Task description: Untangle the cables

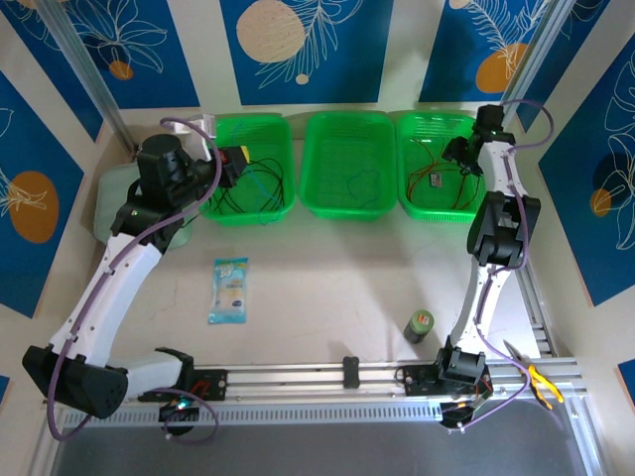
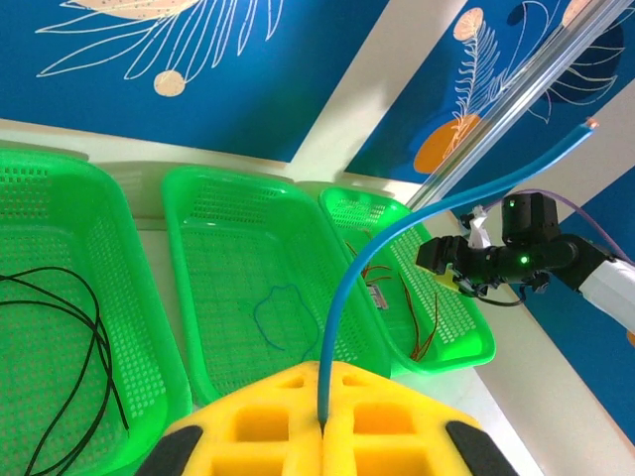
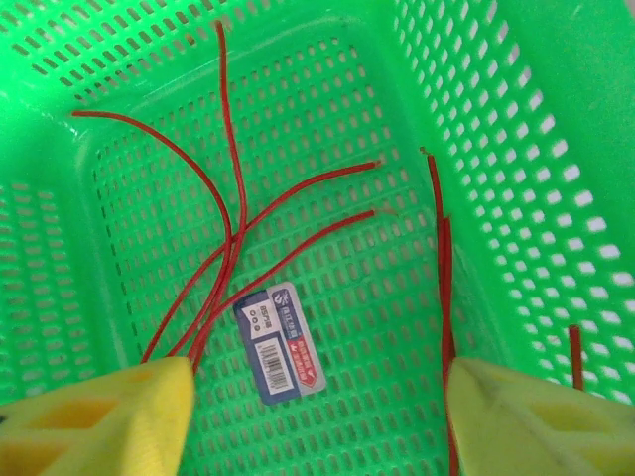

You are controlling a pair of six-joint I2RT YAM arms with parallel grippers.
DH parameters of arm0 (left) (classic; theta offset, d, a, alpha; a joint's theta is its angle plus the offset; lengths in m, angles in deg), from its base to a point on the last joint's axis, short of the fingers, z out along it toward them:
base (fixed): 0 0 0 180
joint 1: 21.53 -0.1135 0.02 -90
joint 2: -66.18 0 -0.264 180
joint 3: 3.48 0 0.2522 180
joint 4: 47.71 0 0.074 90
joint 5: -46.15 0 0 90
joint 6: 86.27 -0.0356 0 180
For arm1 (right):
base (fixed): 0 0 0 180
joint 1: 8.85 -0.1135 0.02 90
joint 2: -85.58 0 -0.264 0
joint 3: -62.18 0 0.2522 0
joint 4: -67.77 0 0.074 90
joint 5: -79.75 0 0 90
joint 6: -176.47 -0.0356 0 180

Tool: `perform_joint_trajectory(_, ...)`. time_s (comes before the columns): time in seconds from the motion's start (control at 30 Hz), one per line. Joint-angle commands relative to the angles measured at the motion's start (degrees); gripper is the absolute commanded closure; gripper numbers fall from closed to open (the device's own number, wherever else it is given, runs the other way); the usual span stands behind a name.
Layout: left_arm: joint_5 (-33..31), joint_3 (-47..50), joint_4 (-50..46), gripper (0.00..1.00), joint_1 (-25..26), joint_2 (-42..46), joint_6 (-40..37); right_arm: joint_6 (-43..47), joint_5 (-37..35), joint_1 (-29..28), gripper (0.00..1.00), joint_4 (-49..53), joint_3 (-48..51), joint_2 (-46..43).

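Locate left end effector [image 2: 322, 428] above the left basket [image 2: 50, 198] at the far edge of the worktop [image 1: 327, 288], fingers [image 2: 258, 421] together and clamped on a blue-grey cable [image 2: 397, 223] arching up and rightward, black cables [image 2: 97, 342] lying in that basket. Locate right end effector [image 3: 317, 416] over the right basket [image 3: 496, 129], fingers [image 3: 99, 416] apart, red cables [image 3: 230, 243] and a printed label [image 3: 281, 339] on the basket floor beneath. Note one thin blue cable [image 2: 256, 315] in the middle basket [image 2: 228, 213].
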Motion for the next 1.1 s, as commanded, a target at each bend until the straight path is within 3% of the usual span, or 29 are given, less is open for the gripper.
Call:
perform_joint_trajectory(0.0,-0.8,1.2,0.4,1.00,0.8,1.3,-0.5,-0.2,1.8,0.2,0.21,2.5,-2.8,-1.5)
perform_joint_trajectory(0.07,-0.9,1.4,0.6,1.00,0.9,1.2,-0.4,0.0,1.6,0.2,0.02,3.1,-3.5,-2.0)
perform_joint_trajectory(0.23,-0.5,1.2,0.9,1.00,1.0,0.7,-0.1,0.0,3.6,-0.1,0.02,2.3,-1.5,-6.8)
perform_joint_trajectory(0.4,1.9,-1.3,1.1,1.00,1.4,-1.2,1.8,1.7,8.5,-3.7,0.08,-10.7,13.8,-19.3)
perform_joint_trajectory(0.57,5.0,-4.8,2.1,1.00,2.4,-3.6,2.4,3.5,13.0,-8.0,0.15,-17.6,24.1,-29.7)
perform_joint_trajectory(0.83,8.6,-9.0,4.4,1.00,3.9,-6.6,4.2,7.6,20.8,-17.2,0.37,-31.7,42.2,-48.0)
perform_joint_trajectory(1.07,11.9,-13.1,6.4,1.00,5.0,-9.1,5.9,15.4,28.4,-26.1,0.53,-51.9,58.0,-61.7)
